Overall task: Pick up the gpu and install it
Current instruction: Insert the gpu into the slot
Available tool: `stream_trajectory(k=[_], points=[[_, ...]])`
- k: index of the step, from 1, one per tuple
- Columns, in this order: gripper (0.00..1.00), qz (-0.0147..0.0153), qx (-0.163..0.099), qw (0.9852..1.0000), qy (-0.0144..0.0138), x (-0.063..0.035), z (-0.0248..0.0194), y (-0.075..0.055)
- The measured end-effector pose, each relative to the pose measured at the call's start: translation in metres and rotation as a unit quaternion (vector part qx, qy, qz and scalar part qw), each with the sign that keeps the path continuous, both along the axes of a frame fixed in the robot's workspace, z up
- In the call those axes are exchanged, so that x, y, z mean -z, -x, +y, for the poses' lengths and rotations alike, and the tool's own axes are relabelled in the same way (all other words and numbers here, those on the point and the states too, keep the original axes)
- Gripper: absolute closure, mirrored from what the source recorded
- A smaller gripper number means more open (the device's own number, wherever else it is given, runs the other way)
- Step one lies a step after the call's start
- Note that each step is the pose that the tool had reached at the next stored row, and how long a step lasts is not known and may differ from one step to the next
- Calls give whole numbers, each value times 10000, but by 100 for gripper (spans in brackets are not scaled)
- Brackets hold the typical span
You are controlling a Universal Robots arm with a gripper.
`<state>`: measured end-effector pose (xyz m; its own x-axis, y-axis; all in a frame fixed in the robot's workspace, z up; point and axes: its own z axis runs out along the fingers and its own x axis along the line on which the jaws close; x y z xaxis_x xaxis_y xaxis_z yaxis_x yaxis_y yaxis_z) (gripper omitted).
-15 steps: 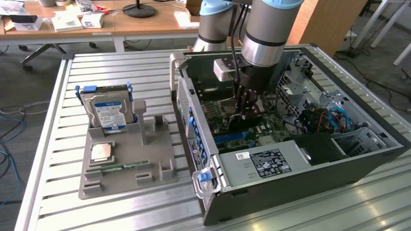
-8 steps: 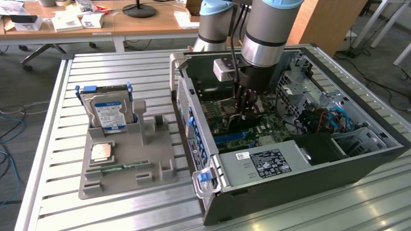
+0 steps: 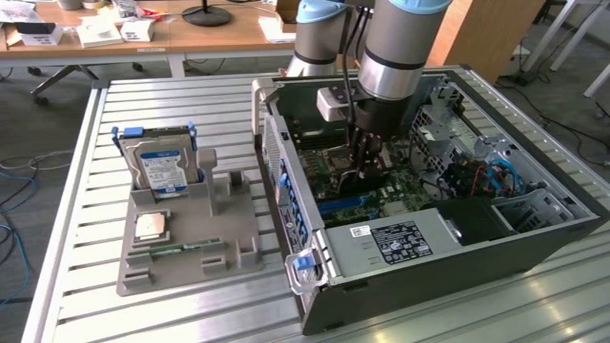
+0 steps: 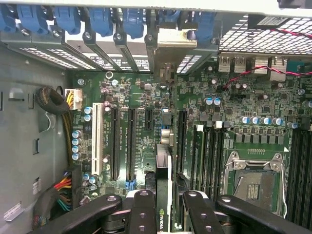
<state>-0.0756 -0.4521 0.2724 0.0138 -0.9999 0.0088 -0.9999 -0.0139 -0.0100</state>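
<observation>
Soft, even overhead light gives the ribbed silver aluminium tabletop [image 3: 71, 236] a pale sheen, the grey robot arm [image 3: 401, 43] shades the inside of the open black computer case [image 3: 458, 275], and in the wrist view the green motherboard [image 4: 234, 102] is bright while the black gripper [image 4: 168, 204] and its thin dark gpu [image 4: 163, 165] sit shadowed.

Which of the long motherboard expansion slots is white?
The white slot at the end of the row, beside the cable bundle and farthest from the CPU socket; most of the other long slots are black.
</observation>
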Motion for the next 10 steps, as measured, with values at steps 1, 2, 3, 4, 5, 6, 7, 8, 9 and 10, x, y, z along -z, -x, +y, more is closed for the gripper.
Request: stream_trajectory(k=[1, 2, 3, 4, 5, 6, 7, 8, 9, 10], points=[[74, 0, 0, 10000, 0, 0, -3, 0], [74, 0, 0, 10000, 1, 0, -5, 0], [74, 0, 0, 10000, 2, 0, -7, 0], [74, 0, 1, 10000, 2, 0, -8, 0], [74, 0, 2, 10000, 3, 0, -10, 1], [74, 0, 3, 10000, 4, 0, -11, 1], [74, 0, 4, 10000, 4, 0, -13, 2], [74, 0, 5, 10000, 5, 0, -15, 2], [74, 0, 7, 10000, 5, 0, -16, 2], [74, 0, 9, 10000, 5, 0, -17, 3]])
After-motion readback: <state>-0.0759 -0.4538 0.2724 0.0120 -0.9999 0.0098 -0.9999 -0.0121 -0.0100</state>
